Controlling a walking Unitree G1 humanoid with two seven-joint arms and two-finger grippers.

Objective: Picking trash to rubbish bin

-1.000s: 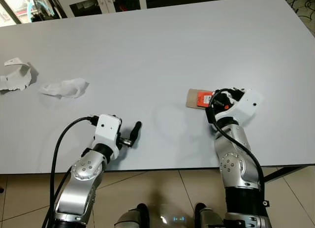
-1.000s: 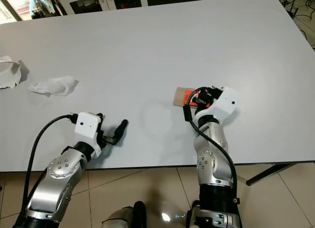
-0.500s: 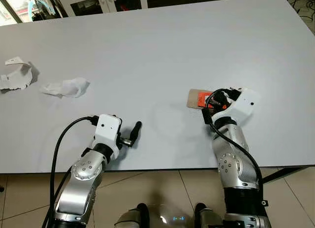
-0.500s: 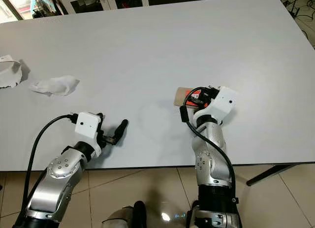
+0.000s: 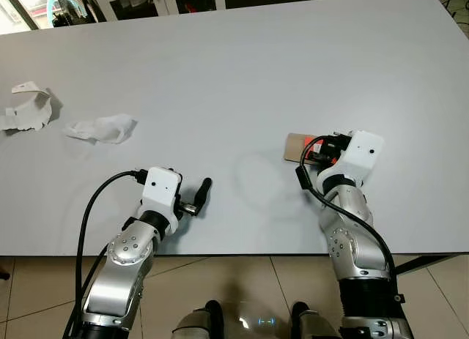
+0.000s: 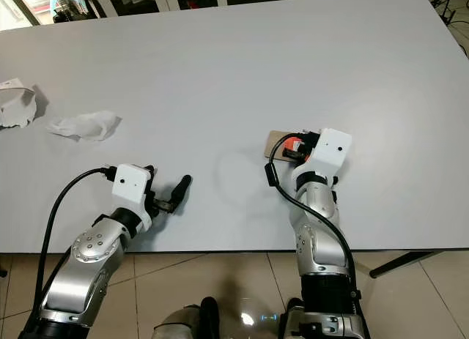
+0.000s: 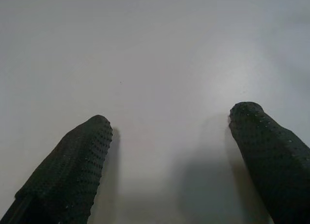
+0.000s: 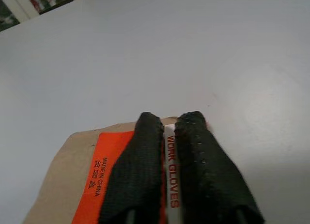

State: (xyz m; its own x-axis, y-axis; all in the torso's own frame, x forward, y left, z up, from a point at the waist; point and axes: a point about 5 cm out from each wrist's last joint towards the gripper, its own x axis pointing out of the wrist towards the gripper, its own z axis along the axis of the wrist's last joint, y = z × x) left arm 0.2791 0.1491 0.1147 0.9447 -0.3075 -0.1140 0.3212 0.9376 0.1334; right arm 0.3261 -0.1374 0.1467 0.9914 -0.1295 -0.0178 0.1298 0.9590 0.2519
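- Nearest the robot, at the front edge of the tabletop [image 5: 242, 75], the left gripper [image 7: 169, 132] rests low over bare surface with its fingers [image 7: 72, 161] spread apart and nothing between them.
- Over on the right, the right gripper [image 8: 169, 125] has its fingers pressed almost together, lying across a flat cardboard label [image 5: 299, 147], tan with an orange printed band; whether they truly pinch it or only rest on top I cannot tell.
- That label lies flat on the tabletop, just in front of the right wrist; its long axis runs roughly left to right, and the free end points toward the robot's left.
- Farther off on the left, a crumpled white tissue [image 5: 99, 129] lies untouched, well apart from both grippers.
- Beyond it, near the left edge, a torn piece of white paper [image 5: 28, 113] also waits.
- Judged from this, the task is at an early stage: the first piece is only being grasped, nothing looks binned, and all three pieces still have to be carried off.
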